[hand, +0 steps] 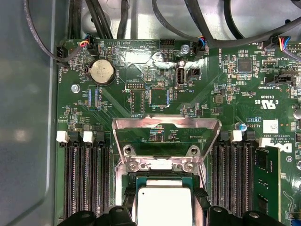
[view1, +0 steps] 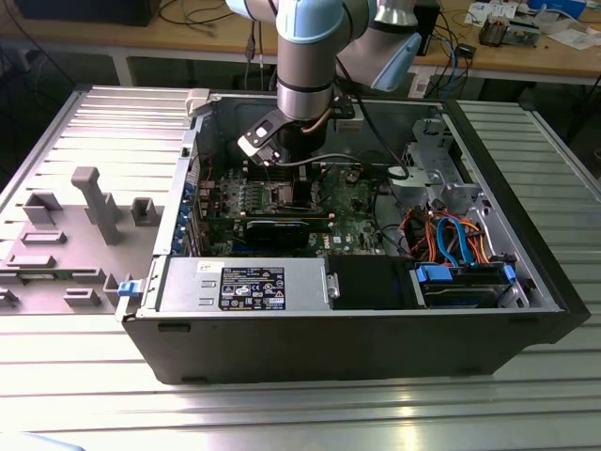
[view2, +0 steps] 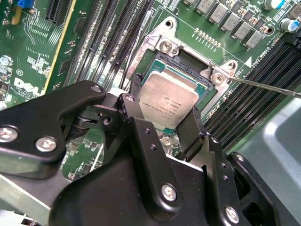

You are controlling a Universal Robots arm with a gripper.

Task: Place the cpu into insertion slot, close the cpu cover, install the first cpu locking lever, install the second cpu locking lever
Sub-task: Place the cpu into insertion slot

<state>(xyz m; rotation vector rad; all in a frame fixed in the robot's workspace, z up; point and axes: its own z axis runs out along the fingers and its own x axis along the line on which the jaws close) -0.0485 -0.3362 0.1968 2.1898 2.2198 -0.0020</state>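
The cpu (view2: 168,96), a small silver-topped square chip, is clamped edgewise by the black gripper (view2: 167,107), held level over, perhaps in, the dark-rimmed insertion slot (view2: 186,58) for seating.

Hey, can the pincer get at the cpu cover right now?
Probably not at once: the pincer is shut on the cpu, so it is occupied. The cpu cover stands open just beyond it, with nothing lying over it.

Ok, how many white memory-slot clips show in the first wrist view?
4 white clips: two on the coin battery's side of the cpu cover, two across it. More may be hidden.
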